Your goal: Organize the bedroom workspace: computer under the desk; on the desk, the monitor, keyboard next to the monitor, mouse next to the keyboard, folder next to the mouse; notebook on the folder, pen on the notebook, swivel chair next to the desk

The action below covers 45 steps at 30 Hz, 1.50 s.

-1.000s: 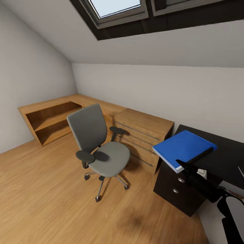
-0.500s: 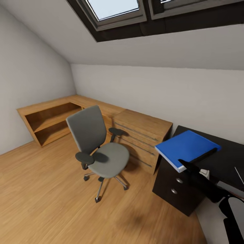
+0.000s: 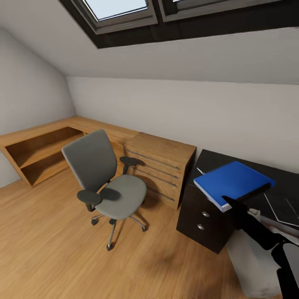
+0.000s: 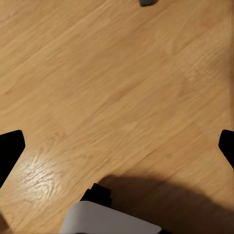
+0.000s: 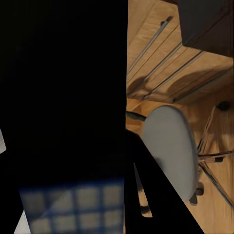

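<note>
Blue folder (image 3: 232, 181) is pinched in my right tool (image 3: 245, 194), one dark finger lying across the top of the cover and the other tucked under the near edge, and it's still hanging out over the corner of the black counter. There's little change worth mentioning: a second ago the folder was sticking out past the drawer end, and it still is, so I'd say the carry is still going on. Can't tell from here whether it's touching the surface yet or floating just above. My left tool (image 4: 117, 146) is spread wide, just pointing down at bare wood floor (image 4: 112, 83), doing nothing. The whole head view has also slid, so the swivel chair (image 3: 104, 178) and the wooden chest (image 3: 160, 168) show further left than before; that's me turning, not them moving. Chair seat is still bare, and it's parked well apart from the counter, in front of the chest, so it'll need rolling over later. Thin pale lines on the counter past the folder could be an edge of something flat, too cut off to call. Further back is the low wooden shelf (image 3: 37, 151) along the wall and the skylight (image 3: 116, 8) up top.
</note>
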### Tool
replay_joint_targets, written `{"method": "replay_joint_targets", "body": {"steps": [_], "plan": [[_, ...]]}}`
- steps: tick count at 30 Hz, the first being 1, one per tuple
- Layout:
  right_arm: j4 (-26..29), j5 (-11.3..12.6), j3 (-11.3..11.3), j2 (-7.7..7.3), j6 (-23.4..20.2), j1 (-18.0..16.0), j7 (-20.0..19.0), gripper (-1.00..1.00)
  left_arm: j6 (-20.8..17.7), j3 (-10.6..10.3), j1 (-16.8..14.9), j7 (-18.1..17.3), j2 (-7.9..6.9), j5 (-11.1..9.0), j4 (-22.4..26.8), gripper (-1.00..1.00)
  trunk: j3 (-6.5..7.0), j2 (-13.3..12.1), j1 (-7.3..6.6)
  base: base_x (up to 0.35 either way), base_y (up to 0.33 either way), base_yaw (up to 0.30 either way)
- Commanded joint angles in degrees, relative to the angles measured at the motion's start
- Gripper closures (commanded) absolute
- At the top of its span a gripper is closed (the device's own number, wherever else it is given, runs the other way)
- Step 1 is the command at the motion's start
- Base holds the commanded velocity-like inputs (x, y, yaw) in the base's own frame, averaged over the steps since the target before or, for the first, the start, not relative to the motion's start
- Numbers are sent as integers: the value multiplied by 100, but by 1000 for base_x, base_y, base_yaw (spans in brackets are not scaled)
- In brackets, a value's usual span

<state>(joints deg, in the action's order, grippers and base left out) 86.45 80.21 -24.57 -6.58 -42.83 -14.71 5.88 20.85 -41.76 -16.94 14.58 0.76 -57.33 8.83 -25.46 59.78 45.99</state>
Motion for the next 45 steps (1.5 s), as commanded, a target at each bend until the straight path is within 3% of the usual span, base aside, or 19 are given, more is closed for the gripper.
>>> {"method": "replay_joint_targets", "body": {"steps": [1, 17, 26, 32, 45], "plan": [[-2, 71, -11, 6, -23, -6, 62, 100, 16, -45, -3, 37, -5, -24, 5, -100, -12, 4, 0, 0, 0, -239], [-6, 73, -13, 8, -23, -5, 123, 100, 15, -46, -3, 36, -2, -24, -65, -100, -99, 4, 0, 5, 0, -239], [-5, 66, -22, 1, -18, -5, 124, 100, 16, -48, 1, 36, 0, -24, -65, -100, -149, 4, 0, 266, 0, -239], [-13, 73, -328, 7, -23, -5, 117, 100, 63, -37, -2, 36, -5, -30, -67, -100, -181, 4, 0, 51, 0, -241], [-182, 74, -505, 6, -23, -7, 95, 100, 187, -34, -3, 38, -6, -32, -74, -100, -252, 4, 0, 3, 0, -245]]}}
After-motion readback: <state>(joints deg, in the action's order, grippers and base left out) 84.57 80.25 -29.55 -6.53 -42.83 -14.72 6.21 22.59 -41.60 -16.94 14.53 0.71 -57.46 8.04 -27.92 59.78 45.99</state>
